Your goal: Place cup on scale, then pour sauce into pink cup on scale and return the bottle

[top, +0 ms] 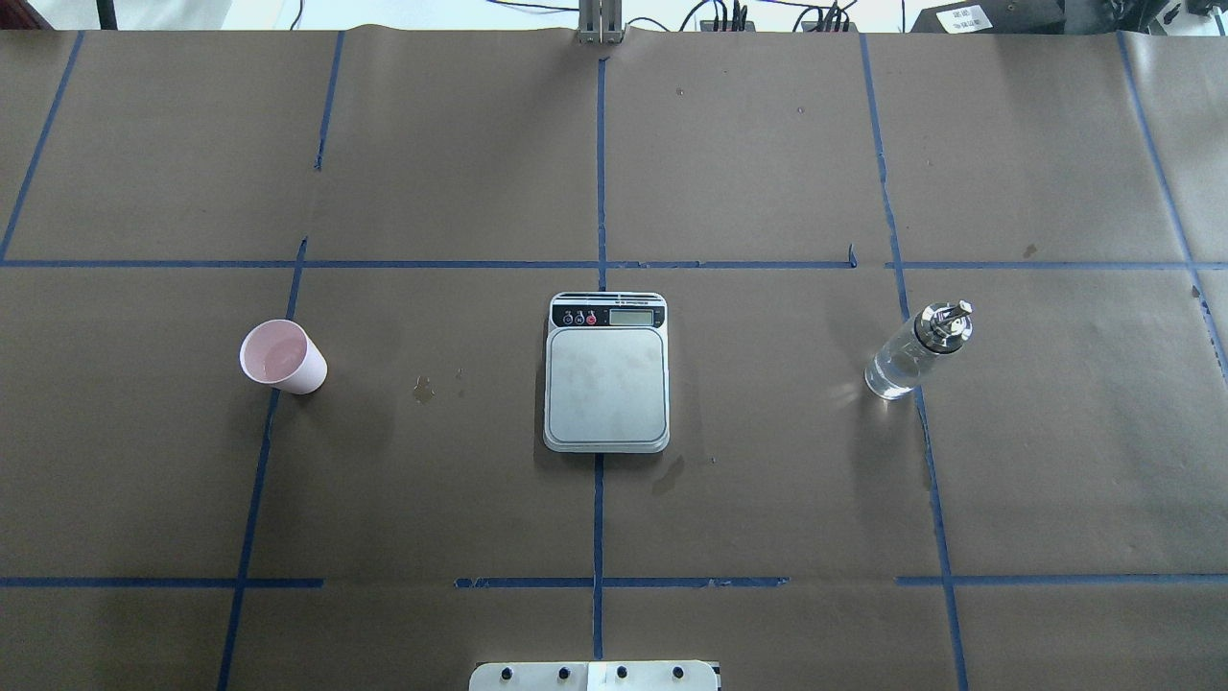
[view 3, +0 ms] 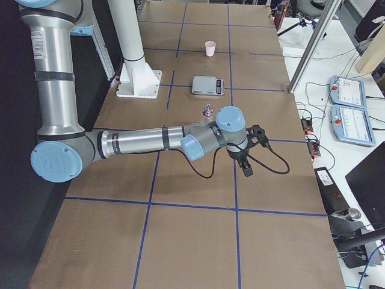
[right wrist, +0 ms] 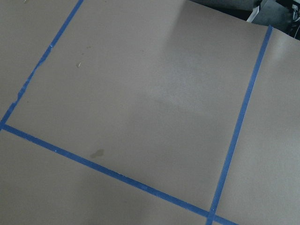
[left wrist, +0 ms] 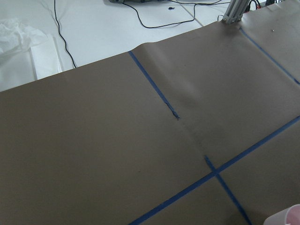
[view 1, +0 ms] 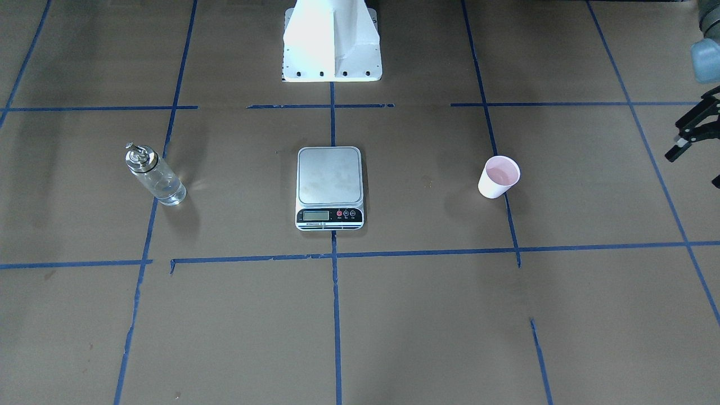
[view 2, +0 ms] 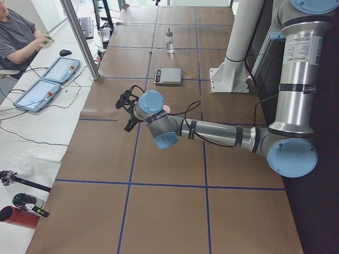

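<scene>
Brown paper [top: 767, 461] crossed by blue tape lines [top: 600, 192] is covering the table, where a flat rectangular white scale [top: 606, 372] with a silver-grey steel platform is lying at the centre, its long axis running away from the white robot base [view 1: 332, 42] and its black strip of display and round buttons facing the far, operators' side. A small tapered cup [top: 283, 356], pale pink inside and whitish-pink outside, is standing upright on a tape line on the robot's left, mouth opening upward, well apart from the scale. A small clear glass cylindrical bottle [top: 916, 350] with a shiny silver metal cap is standing upright beside a tape line on the robot's right, equally far from the scale, its long axis vertical, its cap uppermost and its short spout jutting toward the right in the overhead view; clear, colourless liquid [top: 892, 374] is showing through the glass. At the table's left end the left gripper [view 1: 694, 167] is hanging above the paper beyond the cup, its black fingers standing apart and holding nothing. Out past the bottle, the right gripper [view 3: 251, 150] is hovering over the paper, showing only in the side view, its fingers spread apart.
</scene>
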`<action>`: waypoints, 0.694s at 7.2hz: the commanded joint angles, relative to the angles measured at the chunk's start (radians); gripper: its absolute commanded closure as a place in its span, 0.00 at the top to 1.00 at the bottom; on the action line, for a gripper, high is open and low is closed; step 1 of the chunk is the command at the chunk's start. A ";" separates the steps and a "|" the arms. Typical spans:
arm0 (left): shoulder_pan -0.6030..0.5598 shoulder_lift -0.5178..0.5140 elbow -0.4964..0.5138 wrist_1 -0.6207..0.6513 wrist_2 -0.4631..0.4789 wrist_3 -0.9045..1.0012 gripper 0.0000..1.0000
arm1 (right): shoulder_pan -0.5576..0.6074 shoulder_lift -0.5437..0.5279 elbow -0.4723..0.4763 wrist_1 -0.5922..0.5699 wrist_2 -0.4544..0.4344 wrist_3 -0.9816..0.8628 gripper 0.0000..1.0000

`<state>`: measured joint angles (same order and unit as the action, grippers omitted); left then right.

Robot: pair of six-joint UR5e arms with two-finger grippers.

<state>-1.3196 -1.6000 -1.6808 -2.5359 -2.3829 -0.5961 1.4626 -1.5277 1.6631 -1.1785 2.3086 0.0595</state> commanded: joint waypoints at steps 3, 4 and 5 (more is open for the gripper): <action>0.401 0.006 -0.079 0.005 0.443 -0.403 1.00 | -0.002 0.000 0.000 0.002 0.002 0.036 1.00; 0.468 0.006 -0.077 0.009 0.514 -0.428 1.00 | -0.002 0.001 0.000 0.002 0.000 0.036 1.00; 0.488 0.005 -0.088 0.079 0.543 -0.429 1.00 | -0.002 0.001 0.000 0.002 0.000 0.036 1.00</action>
<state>-0.8841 -1.5943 -1.7596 -2.5117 -1.9007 -1.0034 1.4604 -1.5269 1.6628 -1.1766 2.3092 0.0936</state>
